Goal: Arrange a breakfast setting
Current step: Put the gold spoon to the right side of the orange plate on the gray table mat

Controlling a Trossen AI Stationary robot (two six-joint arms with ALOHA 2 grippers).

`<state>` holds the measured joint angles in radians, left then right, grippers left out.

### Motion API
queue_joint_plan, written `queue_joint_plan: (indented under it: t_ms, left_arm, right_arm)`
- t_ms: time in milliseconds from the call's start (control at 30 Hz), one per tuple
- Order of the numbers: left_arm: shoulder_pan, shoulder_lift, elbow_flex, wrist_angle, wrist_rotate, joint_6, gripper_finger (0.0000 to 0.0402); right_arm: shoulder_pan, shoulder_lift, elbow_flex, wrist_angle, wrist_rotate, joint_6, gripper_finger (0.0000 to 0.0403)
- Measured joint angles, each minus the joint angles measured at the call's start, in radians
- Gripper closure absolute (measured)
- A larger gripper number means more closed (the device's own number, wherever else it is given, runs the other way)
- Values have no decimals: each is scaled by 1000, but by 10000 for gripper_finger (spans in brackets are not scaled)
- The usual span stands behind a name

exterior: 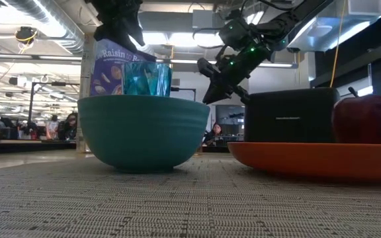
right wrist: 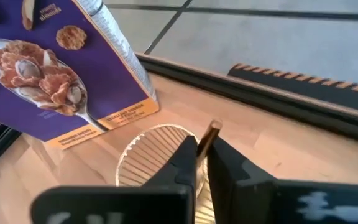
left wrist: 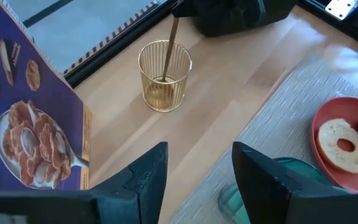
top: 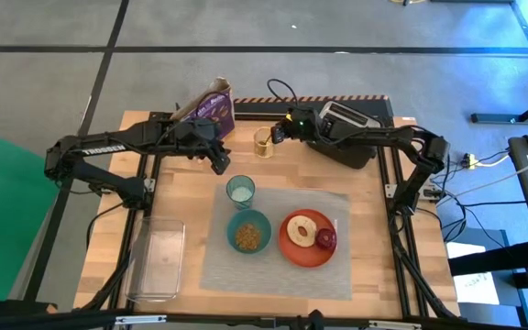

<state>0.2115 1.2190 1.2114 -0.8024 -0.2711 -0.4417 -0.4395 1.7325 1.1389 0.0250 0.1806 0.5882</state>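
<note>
Breakfast is mostly laid, so you have little left to place. On the grey placemat point(top: 278, 243) the teal bowl point(top: 248, 231) sits near the middle with cereal in it, the orange-red plate point(top: 297, 247) lies just beside the bowl on the toaster's side, and the plate carries the bagel point(top: 302, 229) with the dark-red fruit point(top: 326, 239) touching it. The translucent teal cup point(top: 240, 190) stands at the placemat's far edge, just behind the bowl.

What remains, by my reading, is the gold spoon point(left wrist: 171, 43). It is off the placemat, standing handle-up in a gold ribbed holder point(top: 263, 143) on the bare wood beyond the cup, between the purple cereal box point(top: 211, 107) and the black toaster point(top: 346, 122).

Your right gripper point(right wrist: 202, 152) reaches from the toaster side and tips down over the holder, its fingers pinched together on the top of the spoon handle. The spoon has not left the holder. From here you would need a straight lift to clear the rim before carrying it to the placemat.

Your left gripper point(left wrist: 197, 165) hovers above the table between the cereal box and the cup, fingers partly apart with nothing between them.

A clear plastic tray point(top: 159, 261) sits beside the placemat, on the side away from the plate.
</note>
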Motion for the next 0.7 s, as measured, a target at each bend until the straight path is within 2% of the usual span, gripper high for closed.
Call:
queue_joint_plan:
  t_ms: [167,300,400,700]
  left_arm:
    - [0,0,0,4,0,4,227]
    - [0,0,0,4,0,3,227]
    - [0,0,0,4,0,3,227]
    - [6,0,0,6,53,79,227]
  right_arm:
    - [-1,0,0,3,5,-6,377]
    - [-1,0,-1,15,-16,-5,394]
    - [0,-7,-2,22,-38,6,392]
    - [1,-65,105,-48,-47,-63,396]
